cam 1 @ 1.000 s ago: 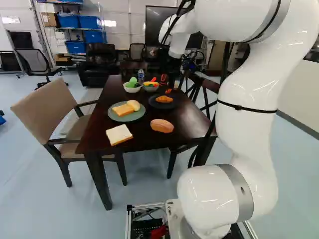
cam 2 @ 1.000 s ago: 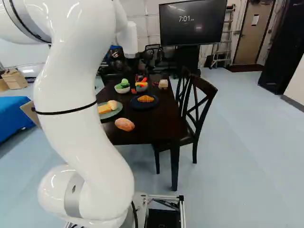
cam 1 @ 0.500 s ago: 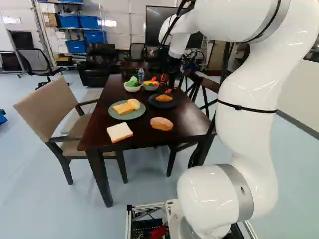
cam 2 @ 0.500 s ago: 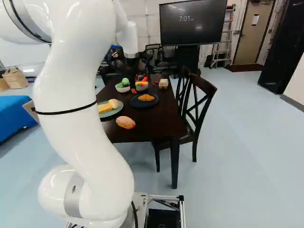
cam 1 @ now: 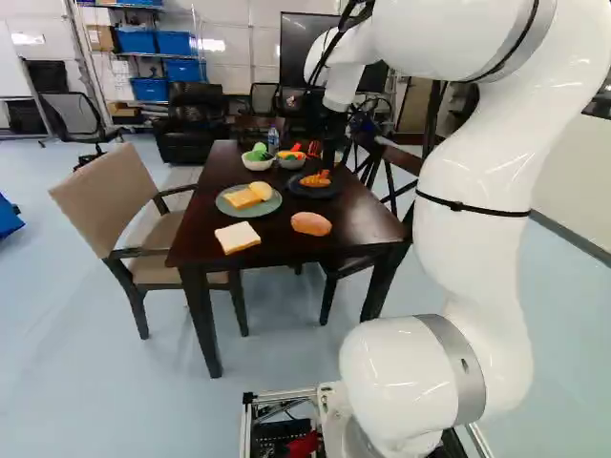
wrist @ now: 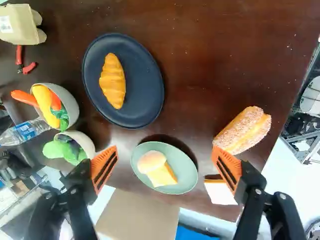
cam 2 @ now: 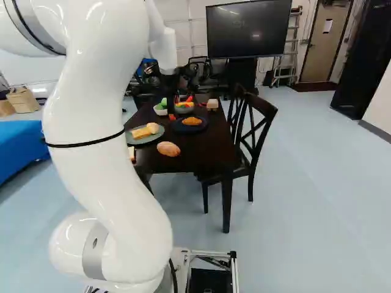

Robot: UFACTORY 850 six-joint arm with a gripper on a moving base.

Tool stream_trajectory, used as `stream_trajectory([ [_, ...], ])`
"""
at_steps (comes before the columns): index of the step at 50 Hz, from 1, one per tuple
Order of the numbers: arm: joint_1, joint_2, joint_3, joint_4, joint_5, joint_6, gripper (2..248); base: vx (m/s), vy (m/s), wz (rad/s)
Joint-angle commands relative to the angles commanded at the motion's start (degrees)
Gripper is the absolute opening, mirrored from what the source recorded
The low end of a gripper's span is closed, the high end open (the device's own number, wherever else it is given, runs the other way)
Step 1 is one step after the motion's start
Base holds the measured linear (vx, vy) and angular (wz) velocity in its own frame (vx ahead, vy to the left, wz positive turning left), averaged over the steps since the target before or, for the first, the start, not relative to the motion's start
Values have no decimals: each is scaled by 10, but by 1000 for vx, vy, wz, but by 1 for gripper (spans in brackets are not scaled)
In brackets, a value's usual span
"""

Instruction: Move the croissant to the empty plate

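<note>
At the upper middle of the left base view my gripper (cam 1: 329, 157) hangs over the far part of the table, close to the dark plate. The wrist view shows the gripper (wrist: 165, 165) open, its orange-padded fingers wide apart with nothing held. Ahead of the fingers, the golden croissant (wrist: 112, 81) lies on the dark blue plate (wrist: 145, 85). The green plate (wrist: 185, 172), seen below and between the fingers, bears a bun (wrist: 151, 161) and a yellow-topped bread slice (wrist: 164, 176). Both plates carry food.
A sugared roll (wrist: 240, 131) and white bread slice (cam 1: 238, 238) lie on the dark table (cam 1: 258, 277). Two bowls (wrist: 72, 107) of toy vegetables, a bottle (wrist: 25, 131) and a carton (wrist: 20, 25) stand beyond. Chairs (cam 1: 115, 200) flank the table.
The base has moved back a little: the table and everything on it look farther off in both base views. The arm holds its pose while the base carries it along, and the gripper stays open.
</note>
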Motion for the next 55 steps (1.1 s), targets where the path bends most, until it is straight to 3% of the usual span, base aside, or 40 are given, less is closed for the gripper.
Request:
stream_trajectory([
  [55,0,0,0,0,0,0,247,-143,37,9],
])
